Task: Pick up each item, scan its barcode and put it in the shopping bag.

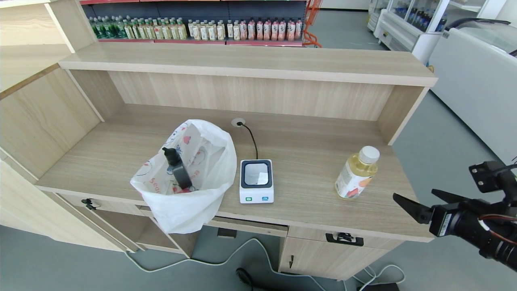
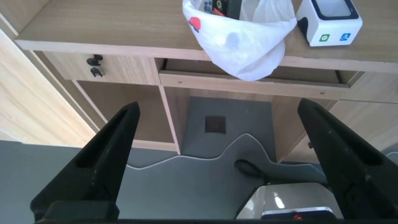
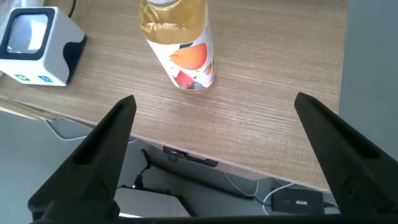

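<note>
1. Head view: on the wooden counter (image 1: 307, 153) a white shopping bag (image 1: 185, 214) stood at the left, sagging over the near edge. A dark bottle (image 1: 177, 169) with a pump top stood upright inside it, so I judged one item already bagged. The scanner (image 1: 256, 182) sat just right of the bag, window facing up. Well to the right a drink bottle (image 1: 357, 173) of pale yellow liquid with a white cap stood upright near the near edge, untouched. It was what remained: to be lifted, scanned and bagged. The right gripper (image 1: 416, 195) hung off the counter's near right corner with its fingers apart and nothing between them. It was near the drink bottle but not touching it.

2. Left wrist view: the left gripper (image 2: 217, 109) was spread wide and empty, above counter height on the near side. Red print on the bag was too crumpled to make out.

3. Right wrist view: the drink bottle stood between the lines of the spread fingers but farther off. Its white label (image 3: 186, 62) bore an orange fruit picture, and any lettering was too small to tell. The scanner's front showed a green mark and a blue one.
</note>
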You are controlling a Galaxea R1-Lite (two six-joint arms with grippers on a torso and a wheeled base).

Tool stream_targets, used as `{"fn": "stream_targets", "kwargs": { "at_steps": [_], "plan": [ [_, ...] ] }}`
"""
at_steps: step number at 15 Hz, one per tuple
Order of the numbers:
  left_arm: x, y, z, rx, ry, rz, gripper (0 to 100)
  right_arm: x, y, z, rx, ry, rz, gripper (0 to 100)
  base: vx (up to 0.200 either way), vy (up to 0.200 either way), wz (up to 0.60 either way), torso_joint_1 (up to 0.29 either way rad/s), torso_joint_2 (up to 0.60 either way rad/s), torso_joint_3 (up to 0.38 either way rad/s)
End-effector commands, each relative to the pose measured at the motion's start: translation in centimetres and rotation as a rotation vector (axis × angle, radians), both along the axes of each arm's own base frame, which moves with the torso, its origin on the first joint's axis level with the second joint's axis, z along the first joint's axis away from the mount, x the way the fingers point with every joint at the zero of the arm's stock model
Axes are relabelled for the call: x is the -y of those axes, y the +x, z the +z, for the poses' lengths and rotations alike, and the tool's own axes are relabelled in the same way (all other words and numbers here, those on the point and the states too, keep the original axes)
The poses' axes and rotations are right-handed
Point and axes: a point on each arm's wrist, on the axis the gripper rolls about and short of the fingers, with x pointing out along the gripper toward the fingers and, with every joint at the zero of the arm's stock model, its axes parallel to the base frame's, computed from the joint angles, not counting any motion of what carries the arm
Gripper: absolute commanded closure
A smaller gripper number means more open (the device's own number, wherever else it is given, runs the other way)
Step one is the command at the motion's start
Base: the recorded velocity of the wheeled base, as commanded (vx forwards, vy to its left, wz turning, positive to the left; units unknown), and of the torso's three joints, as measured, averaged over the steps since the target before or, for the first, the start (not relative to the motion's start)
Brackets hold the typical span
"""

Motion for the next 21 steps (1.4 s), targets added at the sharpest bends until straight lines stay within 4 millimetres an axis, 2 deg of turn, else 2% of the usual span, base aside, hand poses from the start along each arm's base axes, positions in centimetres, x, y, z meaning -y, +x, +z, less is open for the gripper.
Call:
{"fn": "stream_targets", "kwargs": {
  "at_steps": [1, 5, 9, 14, 21],
  "plan": [
    [0.0, 0.0, 0.0, 0.002, 0.0, 0.0, 0, -0.3, 1.6, -1.9, -0.065, -0.006, 0.001, 0, 0.0, 0.0, 0.0, 0.0, 0.0, 0.0],
    [0.0, 0.0, 0.0, 0.0, 0.0, 0.0, 0, -1.3, 3.5, -3.3, -0.027, -0.008, 0.031, 0, 0.0, 0.0, 0.0, 0.0, 0.0, 0.0],
    [0.0, 0.0, 0.0, 0.0, 0.0, 0.0, 0, -2.3, 5.2, -3.6, -0.013, -0.003, 0.027, 0, 0.0, 0.0, 0.0, 0.0, 0.0, 0.0],
    [0.0, 0.0, 0.0, 0.0, 0.002, 0.0, 0, -4.3, 8.6, -3.3, 0.047, 0.009, 0.077, 0, 0.0, 0.0, 0.0, 0.0, 0.0, 0.0],
    [0.0, 0.0, 0.0, 0.0, 0.002, 0.0, 0, -6.2, 10.9, -4.0, 0.064, 0.005, 0.117, 0, 0.0, 0.0, 0.0, 0.0, 0.0, 0.0]
  ]
}}
